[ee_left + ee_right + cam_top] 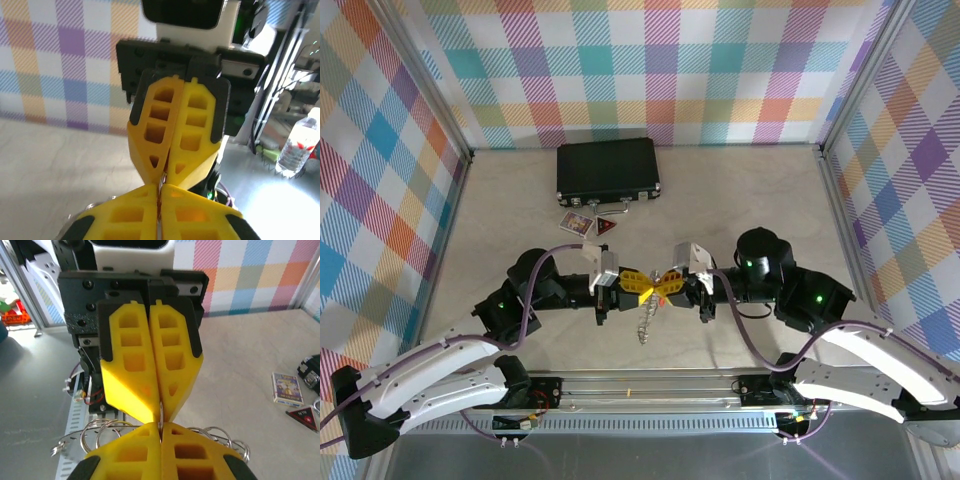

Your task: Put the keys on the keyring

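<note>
1. The table [520,200] is pale and mostly bare, with plaid walls standing at 9, 12 and 3 o'clock
2. The black case [608,170] lies flat at 12 o'clock on the table, near the back wall. Its lid is closed, so what it contains is hidden
3. The left gripper [642,287] reaches in from 9 o'clock to the middle of the table. Its yellow jaws are pressed together, clenched on the thin wire of the keyring [644,322]
4. The right gripper [665,287] reaches in from 3 o'clock and meets the left gripper tip to tip. Its jaws are also pressed together, and in the right wrist view the same wire runs into their seam, so it grasps the keyring too
5. The keyring is pinched between the two tips, and its silvery pieces trail toward 6 o'clock like a short chain. In the right wrist view several small rings spread out on both sides
6. A picture card [578,222] lies at 6 o'clock of the black case, near its front edge, and at 11 o'clock of the grippers
7. A red triangular card [607,227] lies just beside it, at its 3 o'clock
8. A small silvery piece [620,206] sits at the front edge of the black case; it is too small to tell what it is
</note>
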Controlling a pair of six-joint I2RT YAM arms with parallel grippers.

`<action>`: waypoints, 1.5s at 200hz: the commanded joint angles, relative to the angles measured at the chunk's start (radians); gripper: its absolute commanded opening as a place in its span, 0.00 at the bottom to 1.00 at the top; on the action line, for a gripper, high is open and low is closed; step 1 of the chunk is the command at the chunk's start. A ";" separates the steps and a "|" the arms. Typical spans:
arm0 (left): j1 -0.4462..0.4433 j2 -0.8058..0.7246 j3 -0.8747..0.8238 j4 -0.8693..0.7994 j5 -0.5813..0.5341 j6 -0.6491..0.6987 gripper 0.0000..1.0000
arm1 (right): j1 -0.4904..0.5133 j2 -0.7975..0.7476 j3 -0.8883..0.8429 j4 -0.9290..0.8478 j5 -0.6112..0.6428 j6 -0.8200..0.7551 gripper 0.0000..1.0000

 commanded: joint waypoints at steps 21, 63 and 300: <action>-0.006 0.040 0.129 -0.316 -0.035 0.118 0.11 | 0.006 0.080 0.140 -0.184 -0.023 -0.109 0.00; -0.006 0.059 0.152 -0.355 -0.022 0.127 0.06 | 0.013 0.136 0.179 -0.235 -0.034 -0.148 0.00; -0.007 0.001 -0.076 0.259 0.106 -0.143 0.00 | 0.033 -0.032 0.013 0.008 0.022 0.026 0.00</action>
